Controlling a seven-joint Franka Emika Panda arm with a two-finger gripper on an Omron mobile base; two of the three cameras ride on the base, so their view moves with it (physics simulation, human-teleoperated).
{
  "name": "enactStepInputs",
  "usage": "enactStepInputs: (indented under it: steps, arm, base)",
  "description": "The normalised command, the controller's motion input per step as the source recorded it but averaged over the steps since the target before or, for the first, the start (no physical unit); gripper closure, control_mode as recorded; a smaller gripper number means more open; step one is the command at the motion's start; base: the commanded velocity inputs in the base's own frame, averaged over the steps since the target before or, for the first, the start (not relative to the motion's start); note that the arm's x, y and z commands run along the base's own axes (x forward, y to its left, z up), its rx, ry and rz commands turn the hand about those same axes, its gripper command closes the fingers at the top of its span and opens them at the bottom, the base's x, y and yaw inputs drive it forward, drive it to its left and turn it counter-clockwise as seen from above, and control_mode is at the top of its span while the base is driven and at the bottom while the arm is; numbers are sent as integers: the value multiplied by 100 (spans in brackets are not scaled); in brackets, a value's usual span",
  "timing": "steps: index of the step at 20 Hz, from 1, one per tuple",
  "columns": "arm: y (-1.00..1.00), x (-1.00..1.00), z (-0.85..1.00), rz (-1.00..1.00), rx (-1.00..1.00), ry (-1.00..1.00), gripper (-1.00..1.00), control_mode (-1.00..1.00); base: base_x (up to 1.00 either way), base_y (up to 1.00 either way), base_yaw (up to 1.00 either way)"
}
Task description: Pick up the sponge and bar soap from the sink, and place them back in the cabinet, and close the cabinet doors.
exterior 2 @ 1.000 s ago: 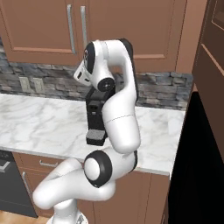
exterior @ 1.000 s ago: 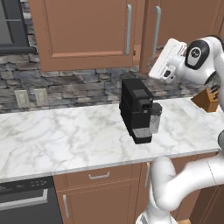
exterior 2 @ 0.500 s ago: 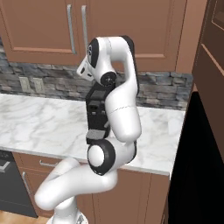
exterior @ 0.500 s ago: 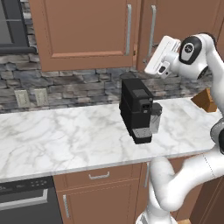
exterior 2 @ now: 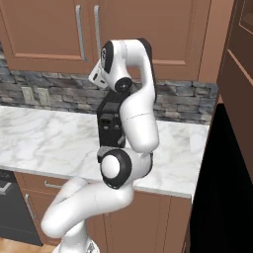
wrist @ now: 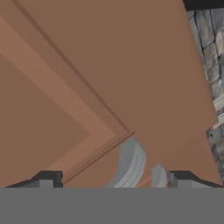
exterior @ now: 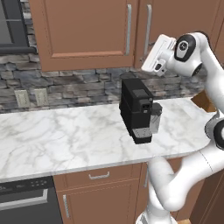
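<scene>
Left base view has the arm rising from the lower right of the frame, its white hand tipped up toward the cabinet doors (exterior: 131, 30), which fill the top centre and right of the picture as two brown panels, both shut flat, each with a slim silver bar handle (exterior: 148, 26) near the middle seam. The hand sits in the upper right, just beside the right-hand handle. Below it, in the middle of the frame, a black coffee machine (exterior: 138, 109) stands on the marble counter (exterior: 65, 140), with the stone backsplash (exterior: 65, 85) behind. From the hand view the gripper (wrist: 109, 181) shows its two dark fingertips (wrist: 48, 178) at the bottom, set wide apart with nothing between them but a curved silver piece, which looks like the foot of that handle, just ahead of the gap; brown door panel covers nearly everything else. So the pincer stands well open and empty. The sponge, the bar soap and the sink I cannot make out from this stretch of counter. My judgement is that the step in hand is getting the cabinet closed. The next move calls for pushing the door fully shut, if any gap is left, then backing the hand away.
</scene>
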Motion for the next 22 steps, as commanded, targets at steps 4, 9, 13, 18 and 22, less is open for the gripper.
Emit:
enactStepInputs:
  steps: [4, 9, 13, 18, 22]
  arm:
    - [0, 28, 0, 0, 0, 0, -100, -100]
    - [0, 30, 0, 0, 0, 1, -100, -100]
    - [0, 28, 0, 0, 0, 3, -100, -100]
    - [0, 25, 0, 0, 0, 3, -100, -100]
    - [0, 23, 0, 0, 0, 4, -100, -100]
  base:
    - [0, 0, 0]
    - [0, 0, 0]
    - [0, 0, 0]
    - [0, 0, 0]
    - [0, 0, 0]
